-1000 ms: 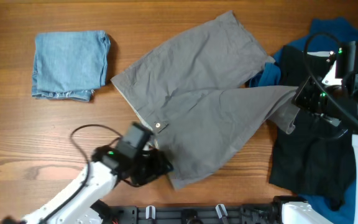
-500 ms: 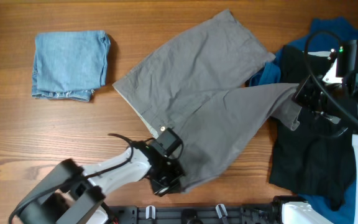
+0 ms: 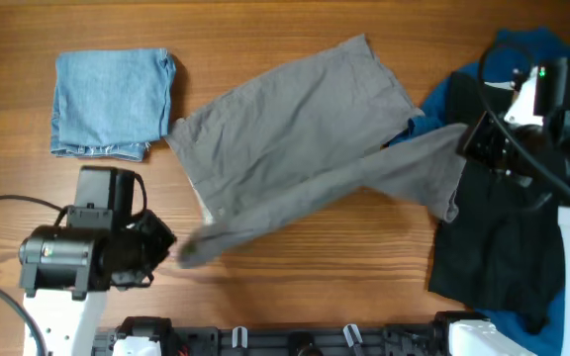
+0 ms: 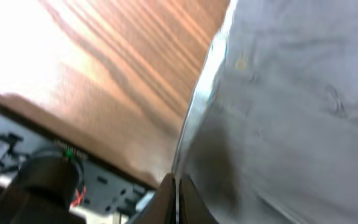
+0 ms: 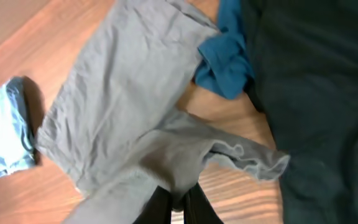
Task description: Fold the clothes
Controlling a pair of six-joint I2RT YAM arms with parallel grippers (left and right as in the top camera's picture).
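The left gripper (image 4: 175,188) is closed on the edge of the grey shorts (image 3: 295,129). It pinches a thin fold of cloth at the waistband end, and its wrist view shows the fingers pressed together with fabric running out of them. The right gripper (image 5: 178,199) is likewise clamped on the hem of the near leg, just beside the black garment (image 3: 493,247). Between the two, that leg hangs as a taut, raised strip across the desk (image 3: 364,287). The other leg lies flat behind it, its far corner touching the blue garment (image 3: 426,111). The folded denim piece (image 3: 112,99) sits well apart to the left.

Both holds look shallow, so more tension could pull the cloth out of one gripper and let the strip drop in a twist. The strip is rolled narrow, and laid down like that the fold would likely crease unevenly. The loose hem below the right gripper hangs close to the black garment and could snag it or drag it along.
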